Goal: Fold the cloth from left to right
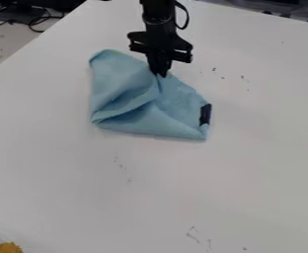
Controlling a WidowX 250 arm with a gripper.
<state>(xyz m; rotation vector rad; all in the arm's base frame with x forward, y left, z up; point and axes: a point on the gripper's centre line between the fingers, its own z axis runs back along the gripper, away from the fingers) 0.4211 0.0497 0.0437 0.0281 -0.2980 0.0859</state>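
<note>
Light-blue cloth (145,105) lies rumpled on upper part of white table (163,183), its left portion creased. Gripper (161,73) points down from top edge, tip touching cloth's upper middle; cannot tell whether clenched or released. Dark patch (205,114) at cloth's right edge.

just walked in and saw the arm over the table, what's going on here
A black robot arm has its gripper down at the far edge of a light blue cloth on a white table. The job is to fold the cloth from left to right. Right now it lies rumpled, with creases running down from the gripper and a loose fold towards its left side, so it doesn't look neatly folded yet. A dark patch shows at its right edge.
</note>
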